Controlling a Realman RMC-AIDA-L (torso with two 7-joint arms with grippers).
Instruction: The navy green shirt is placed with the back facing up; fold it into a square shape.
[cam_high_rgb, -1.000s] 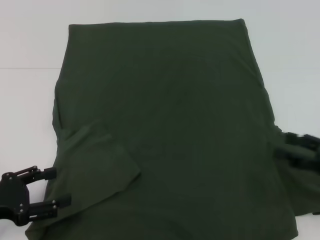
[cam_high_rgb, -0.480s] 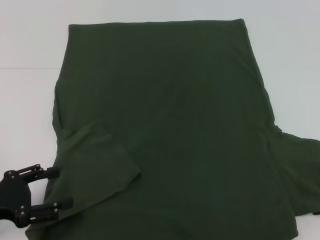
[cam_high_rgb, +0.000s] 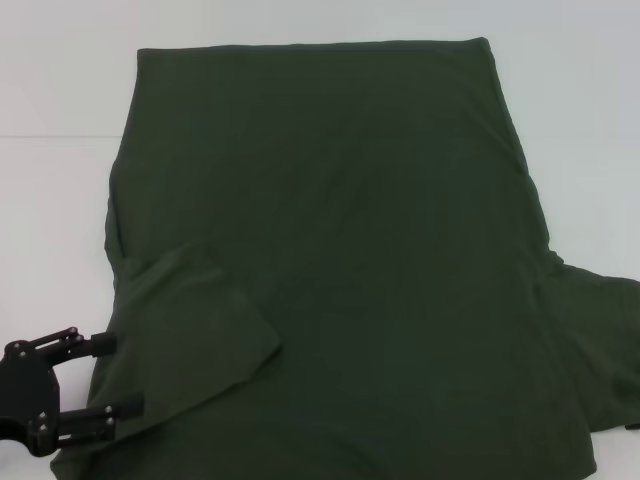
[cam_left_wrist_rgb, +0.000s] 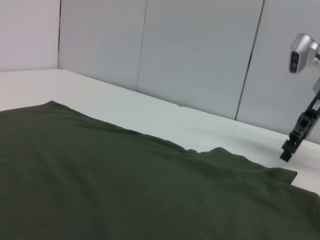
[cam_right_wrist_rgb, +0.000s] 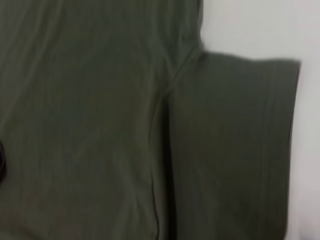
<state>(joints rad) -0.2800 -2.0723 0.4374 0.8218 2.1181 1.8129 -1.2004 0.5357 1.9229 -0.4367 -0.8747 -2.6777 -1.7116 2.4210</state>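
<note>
The navy green shirt (cam_high_rgb: 340, 250) lies spread on the white table, plain side up, and fills most of the head view. Its left sleeve (cam_high_rgb: 190, 330) is folded inward over the body. The right sleeve (cam_high_rgb: 600, 340) lies flat and spread outward, as the right wrist view also shows on the sleeve (cam_right_wrist_rgb: 235, 150). My left gripper (cam_high_rgb: 125, 375) is open at the shirt's near left edge, its fingers straddling the fabric border beside the folded sleeve. My right gripper (cam_left_wrist_rgb: 292, 142) shows only in the left wrist view, raised above the table past the shirt's far side.
The white table (cam_high_rgb: 60, 200) shows bare strips left, right and beyond the shirt. Grey wall panels (cam_left_wrist_rgb: 200, 50) stand behind the table in the left wrist view.
The right gripper, at the right sleeve a second ago, has moved out of the head view, leaving the sleeve flat. The left gripper has hardly shifted.
</note>
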